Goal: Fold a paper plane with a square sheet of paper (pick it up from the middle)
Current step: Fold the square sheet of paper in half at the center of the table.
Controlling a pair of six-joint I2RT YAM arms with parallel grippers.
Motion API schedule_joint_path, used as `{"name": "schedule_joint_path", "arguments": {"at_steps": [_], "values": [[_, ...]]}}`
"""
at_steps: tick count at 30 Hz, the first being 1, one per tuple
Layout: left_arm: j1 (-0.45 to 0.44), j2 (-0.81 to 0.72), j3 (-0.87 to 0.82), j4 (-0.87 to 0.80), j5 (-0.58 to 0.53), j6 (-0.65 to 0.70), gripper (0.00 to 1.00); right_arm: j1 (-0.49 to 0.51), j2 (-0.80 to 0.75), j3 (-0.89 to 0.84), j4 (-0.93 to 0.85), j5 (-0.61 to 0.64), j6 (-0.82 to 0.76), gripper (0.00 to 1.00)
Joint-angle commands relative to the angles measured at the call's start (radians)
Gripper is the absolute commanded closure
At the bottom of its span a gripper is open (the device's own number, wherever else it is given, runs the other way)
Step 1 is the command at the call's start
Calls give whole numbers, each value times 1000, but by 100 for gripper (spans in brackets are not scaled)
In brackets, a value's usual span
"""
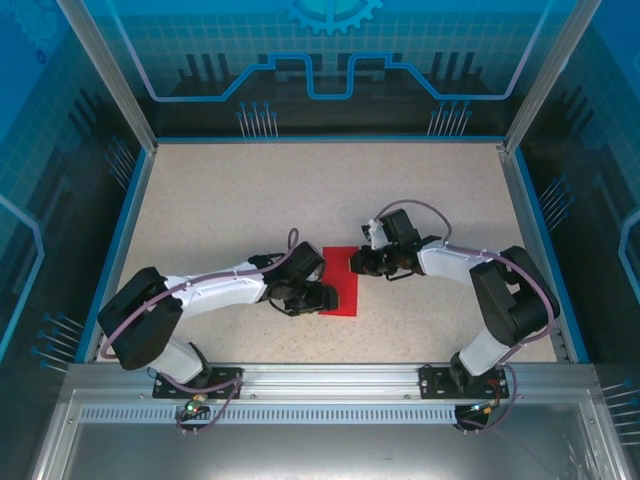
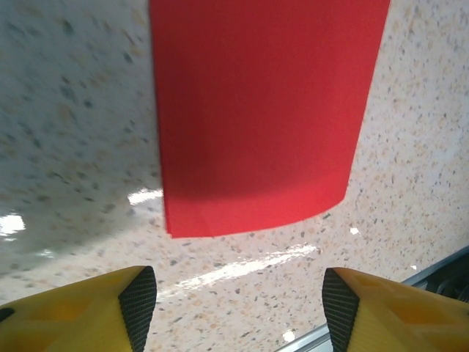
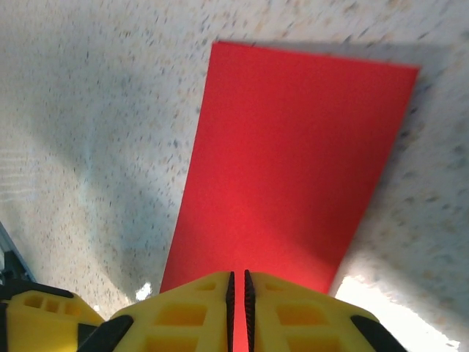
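The thin red paper sheet [image 1: 341,282] lies flat on the speckled surface [image 1: 230,200] between our released left hand [image 2: 238,312] and clenched right hand [image 3: 237,293]; we should press down slowly, keeping its edges aligned.

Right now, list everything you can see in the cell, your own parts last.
sheet of paper: one, bright red, mid-table between the two grippers; shows as a rectangle, its end toward the left gripper looks doubled over
table: one, speckled beige with blue edging, under everything
wall panels: blue, printed, around the far side and both flanks
rail: one, silver, along the near edge, carrying the arm bases
left arm: one, white and black, reaching in from the near left
right arm: one, white and black, reaching in from the near right
left gripper: one, yellow fingers with black pads, open, just short of the paper's edge
right gripper: one, yellow, shut, just over the paper
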Motion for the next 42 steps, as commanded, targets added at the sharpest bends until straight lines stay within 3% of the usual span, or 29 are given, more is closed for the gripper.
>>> {"name": "schedule_joint_path", "arguments": {"at_steps": [1, 6, 12, 24, 42], "values": [[-31, -34, -53, 99, -42, -123, 34, 30, -27, -23, -31, 26, 6, 85], [-50, -28, -84, 142, -66, -149, 33, 43, -28, -41, -29, 36, 10, 85], [-47, -44, -47, 71, -118, -94, 33, 85, -74, -69, -62, 43, 15, 86], [-20, -82, -72, 97, -99, -79, 31, 185, -175, -169, -108, 88, 83, 86], [0, -74, -144, 193, -69, -102, 30, 222, -103, -205, -80, 135, 97, 86]]}}
